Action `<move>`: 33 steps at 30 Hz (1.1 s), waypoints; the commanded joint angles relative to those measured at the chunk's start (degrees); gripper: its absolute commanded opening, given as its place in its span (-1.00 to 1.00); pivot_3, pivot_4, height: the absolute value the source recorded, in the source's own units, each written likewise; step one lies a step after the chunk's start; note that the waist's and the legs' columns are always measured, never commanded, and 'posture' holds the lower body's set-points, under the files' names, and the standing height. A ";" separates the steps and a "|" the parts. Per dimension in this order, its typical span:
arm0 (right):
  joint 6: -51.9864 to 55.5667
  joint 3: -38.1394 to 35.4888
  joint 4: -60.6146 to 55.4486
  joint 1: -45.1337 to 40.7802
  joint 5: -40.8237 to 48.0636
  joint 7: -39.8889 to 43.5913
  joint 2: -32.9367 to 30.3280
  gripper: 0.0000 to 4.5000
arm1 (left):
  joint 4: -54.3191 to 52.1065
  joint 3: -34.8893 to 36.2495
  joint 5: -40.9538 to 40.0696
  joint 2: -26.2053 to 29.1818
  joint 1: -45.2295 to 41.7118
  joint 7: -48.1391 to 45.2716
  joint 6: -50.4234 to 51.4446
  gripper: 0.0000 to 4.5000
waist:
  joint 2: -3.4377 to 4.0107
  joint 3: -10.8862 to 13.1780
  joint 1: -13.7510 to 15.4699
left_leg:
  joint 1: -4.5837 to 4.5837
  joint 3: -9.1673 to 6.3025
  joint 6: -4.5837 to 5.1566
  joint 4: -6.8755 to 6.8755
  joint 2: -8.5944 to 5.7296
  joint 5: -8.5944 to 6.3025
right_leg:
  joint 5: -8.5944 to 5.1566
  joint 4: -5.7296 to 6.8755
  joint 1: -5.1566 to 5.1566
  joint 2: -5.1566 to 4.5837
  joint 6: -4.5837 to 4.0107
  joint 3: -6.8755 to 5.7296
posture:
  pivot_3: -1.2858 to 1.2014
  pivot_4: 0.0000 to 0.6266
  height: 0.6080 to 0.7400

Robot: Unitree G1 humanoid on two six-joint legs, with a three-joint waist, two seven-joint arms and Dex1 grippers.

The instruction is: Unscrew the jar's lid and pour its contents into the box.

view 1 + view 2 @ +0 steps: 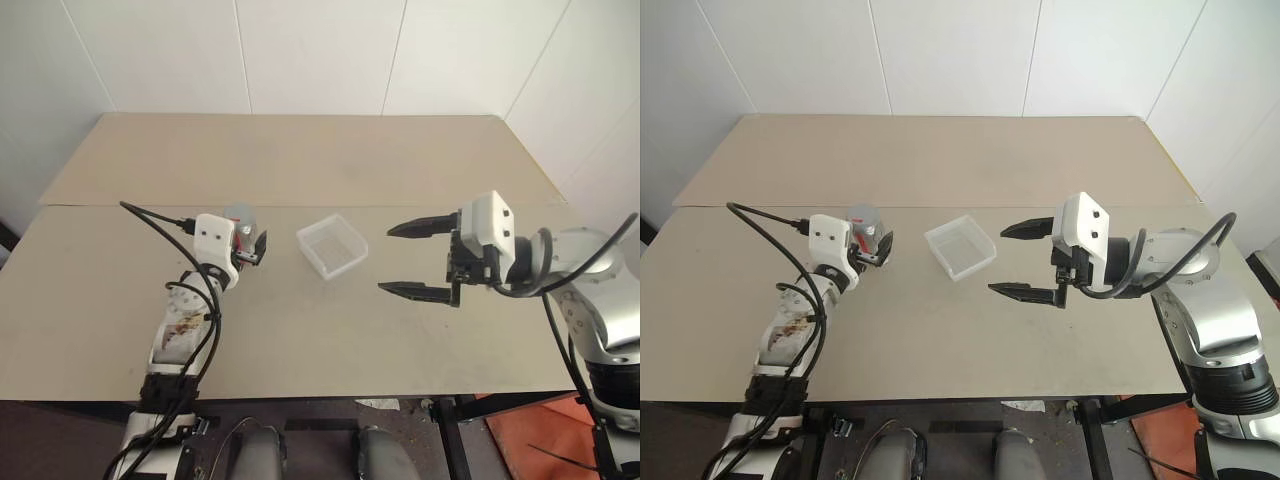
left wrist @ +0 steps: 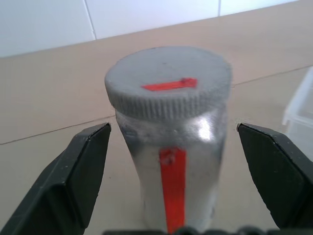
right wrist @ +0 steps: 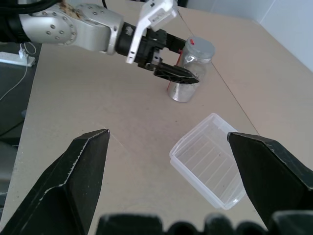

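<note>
No readable text anywhere on my bench.

My jar (image 2: 172, 161) carries a plain red stripe and its lid (image 2: 168, 81) a red dash; possibly markings, but I read no letters or numbers.

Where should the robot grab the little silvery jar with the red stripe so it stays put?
Probably around the silvery jar's round body, below the ribbed grey lid, coming in level from the side. It stands upright, and the open left gripper already has a finger on each side. That leaves the lid free for the open right gripper.
</note>
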 commanded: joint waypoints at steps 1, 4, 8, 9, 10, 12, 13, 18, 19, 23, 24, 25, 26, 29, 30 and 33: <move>-0.15 -1.37 -2.03 -1.29 0.90 0.02 -0.86 1.00 | 1.34 0.38 0.66 -0.89 -2.16 0.97 -2.21 0.99 | 0.00 0.00 -0.03 | 0.00 0.00 0.00 0.00 0.00 0.00 | 0.00 -0.01 0.00 0.00 0.01 0.00 | 0.03 -0.52 1.00; -0.04 -1.43 -2.12 -1.42 0.88 -0.09 -0.94 1.00 | 2.32 0.96 -0.25 -1.91 -2.91 1.67 -0.40 0.99 | 0.00 0.00 -0.03 | 0.00 0.00 0.00 0.00 0.00 0.00 | 0.00 -0.02 0.00 0.00 0.01 0.00 | 0.03 -0.52 1.00; 0.18 -1.84 -2.49 -1.16 1.17 -0.22 -1.02 1.00 | 4.01 0.92 0.77 -2.09 -3.47 2.77 -1.21 0.82 | 0.00 0.00 -0.07 | 0.01 -0.01 0.00 0.00 0.00 0.00 | 0.01 -0.01 0.00 0.00 0.01 0.00 | 0.03 -0.52 1.00; 0.23 -1.96 -2.59 -1.06 1.24 -0.32 -1.01 1.00 | 4.45 1.05 0.75 -2.18 -3.67 3.04 -1.41 0.73 | 0.00 0.00 -0.04 | 0.01 -0.01 0.00 0.00 0.00 0.00 | 0.01 -0.01 0.00 0.00 0.01 0.00 | 0.03 -0.52 1.00; 0.21 -2.01 -2.57 -1.03 1.26 -0.34 -0.99 1.00 | 4.88 1.12 0.68 -2.23 -3.88 3.19 -1.63 0.59 | 0.00 0.00 -0.02 | 0.01 0.00 0.00 0.00 0.00 0.00 | 0.01 0.00 0.00 0.00 0.01 0.00 | 0.03 -0.52 1.00; 0.16 -2.12 -2.59 -0.95 1.36 -0.39 -0.94 1.00 | 6.30 0.92 1.21 -2.16 -4.33 3.48 -3.17 0.28 | 0.00 0.00 -0.01 | 0.00 -0.01 0.00 0.00 0.00 0.00 | 0.01 -0.01 0.00 0.00 0.02 0.00 | 0.03 -0.52 1.00; 0.15 -2.14 -2.58 -0.96 1.39 -0.43 -0.88 1.00 | 7.08 0.85 1.48 -2.19 -4.53 3.60 -4.29 0.13 | 0.00 0.00 -0.01 | 0.00 0.00 0.00 0.00 -0.01 0.00 | 0.01 -0.02 0.00 0.00 0.02 0.00 | 0.03 -0.52 1.00; -0.24 -2.03 -2.88 -0.56 1.18 -0.46 -0.82 1.00 | 10.28 0.11 2.79 -1.68 -5.03 2.62 -9.58 -0.15 | 0.00 0.00 -0.01 | 0.00 0.00 0.00 0.00 0.00 0.00 | 0.01 -0.02 0.00 0.00 0.02 0.00 | 0.03 -0.52 1.00; -0.25 -2.02 -3.04 -0.42 1.22 -0.55 -0.71 1.00 | 10.84 0.25 2.92 -1.51 -5.28 2.49 -10.22 -0.15 | 0.00 0.00 0.02 | 0.00 0.00 0.00 0.00 0.00 0.00 | 0.01 -0.02 0.00 0.00 0.02 -0.01 | 0.03 -0.52 1.00; -0.13 -1.92 -3.56 -0.33 1.41 -1.40 0.08 1.00 | 9.19 0.12 1.61 -0.08 -5.25 -1.51 -11.28 -0.15 | -0.01 0.00 -0.04 | -0.01 -0.01 0.00 0.00 0.00 0.00 | 0.01 -0.03 0.00 0.00 0.02 -0.01 | 0.03 -0.52 1.00; -0.05 -1.96 -3.70 -0.40 1.55 -1.66 0.33 1.00 | 7.27 0.30 -0.02 0.73 -5.00 -3.96 -10.08 -0.15 | -0.01 0.00 -0.08 | -0.02 -0.01 0.00 -0.01 0.00 0.00 | 0.01 -0.04 0.00 0.00 0.02 -0.01 | 0.03 -0.52 1.00; 0.07 -1.96 -3.74 -0.61 1.67 -1.89 0.55 1.00 | 5.35 0.37 -1.67 1.96 -4.81 -6.97 -8.66 -0.15 | -0.02 0.01 -0.10 | -0.02 -0.01 0.00 -0.01 0.00 0.00 | 0.01 -0.04 0.00 0.00 0.02 -0.01 | 0.03 -0.52 1.00; 0.29 -1.98 -3.73 -0.97 1.92 -2.16 0.84 1.00 | 2.97 0.36 -3.72 3.83 -4.54 -10.95 -6.71 -0.15 | -0.02 0.01 -0.12 | -0.06 -0.01 0.00 -0.01 0.01 0.00 | 0.01 -0.04 -0.04 0.01 0.02 -0.02 | 0.03 -0.52 1.00; 1.96 -1.69 -3.46 -2.72 3.52 -3.33 2.39 1.00 | -4.29 0.51 -12.94 11.91 -3.81 -26.91 0.60 -0.15 | 0.00 0.02 -0.45 | -0.07 0.00 -0.01 -0.02 0.03 0.00 | 0.01 0.01 -0.09 0.02 0.02 -0.01 | 0.03 -0.52 1.00; 2.42 -1.34 -3.28 -3.37 3.88 -3.80 2.97 1.00 | -5.80 0.32 -15.41 14.51 -3.70 -31.83 2.00 -0.15 | 0.01 0.03 -0.62 | -0.03 0.02 0.00 -0.04 0.03 0.00 | 0.01 0.03 -0.09 0.02 0.02 0.01 | 0.03 -0.52 1.00; 4.85 0.54 -3.33 -6.10 4.18 -6.42 5.67 1.00 | -7.09 -0.42 -21.08 20.92 -4.31 -45.59 3.50 -0.15 | 0.04 0.03 -0.58 | 0.00 0.04 -0.01 -0.07 0.05 0.00 | 0.00 0.04 -0.11 0.03 0.01 0.02 | 0.03 -0.52 1.00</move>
